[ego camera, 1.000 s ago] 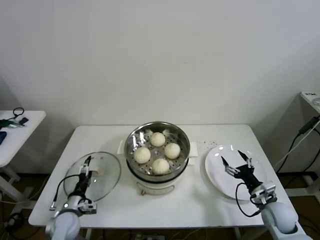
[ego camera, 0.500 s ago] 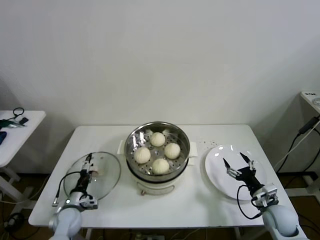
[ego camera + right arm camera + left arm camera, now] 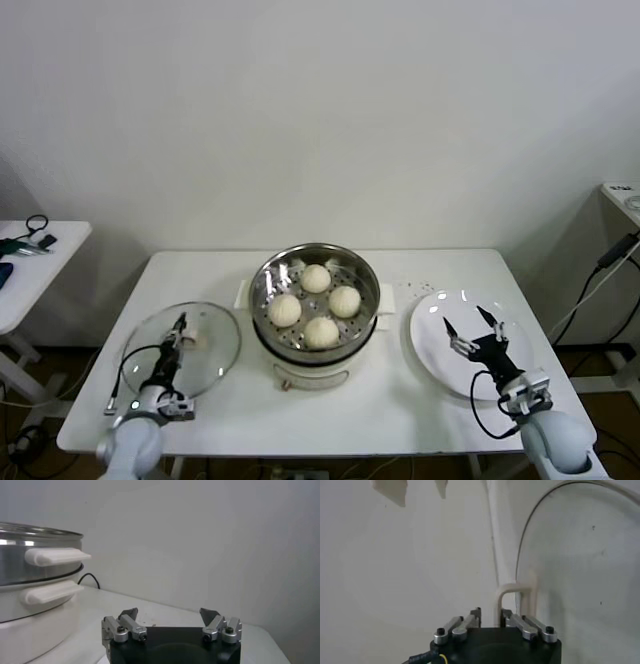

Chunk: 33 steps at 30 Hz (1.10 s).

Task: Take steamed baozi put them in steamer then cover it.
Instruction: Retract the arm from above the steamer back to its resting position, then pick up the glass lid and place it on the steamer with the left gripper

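Observation:
Four cream-white baozi (image 3: 316,278) lie on the perforated tray inside the steel steamer (image 3: 372,292) at the table's middle. The steamer's side and white handles show in the right wrist view (image 3: 30,575). The glass cover (image 3: 205,362) lies on the table to its left. My left gripper (image 3: 178,330) is at the cover's centre, fingers nearly together on the cream bar handle (image 3: 512,587); the glass (image 3: 580,570) shows past the gripper (image 3: 491,612). My right gripper (image 3: 470,328) is open and empty above the white plate (image 3: 435,352); its jaws stand wide apart in the right wrist view (image 3: 169,614).
A small side table (image 3: 30,262) with scissors and other tools stands far left. Another surface's edge (image 3: 622,192) and hanging cables are at the far right. Bare table shows in front of the steamer and behind the cover.
The cover has shifted slightly left with my left gripper on its handle. My right gripper has drawn back a little over the plate, still open.

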Motion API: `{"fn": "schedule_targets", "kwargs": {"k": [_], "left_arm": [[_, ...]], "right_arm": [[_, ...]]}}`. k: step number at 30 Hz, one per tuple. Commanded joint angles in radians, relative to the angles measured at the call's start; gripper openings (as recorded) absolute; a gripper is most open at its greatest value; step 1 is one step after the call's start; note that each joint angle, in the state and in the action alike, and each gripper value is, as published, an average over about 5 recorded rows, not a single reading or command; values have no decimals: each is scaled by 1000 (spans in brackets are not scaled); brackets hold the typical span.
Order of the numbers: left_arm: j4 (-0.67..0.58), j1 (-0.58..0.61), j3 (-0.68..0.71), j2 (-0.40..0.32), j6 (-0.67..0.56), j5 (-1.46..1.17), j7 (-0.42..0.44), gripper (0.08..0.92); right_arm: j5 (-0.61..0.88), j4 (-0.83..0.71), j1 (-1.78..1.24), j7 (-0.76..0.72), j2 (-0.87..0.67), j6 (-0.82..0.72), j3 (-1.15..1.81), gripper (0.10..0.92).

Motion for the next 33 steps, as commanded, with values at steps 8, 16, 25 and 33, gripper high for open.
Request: {"fn": "schedule_targets", "kwargs": {"k": [8,16,25,33], "left_arm": [[-250,111,23,50,109,-137,35,149],[-518,276,23,102,390,-201,56,150],[-729,357,54,181,628,-211,18,150],[-816,295,181,378,793,-336,42,150]], "right_arm": [[-1,5,-5,-4,-21,0,4,823],[4,-1,6,-4,-47,0,1,823],[24,-14,48,-2,-88,-9,-33,823],[22,-31,91,-2,-94,-12,-83,823]]}}
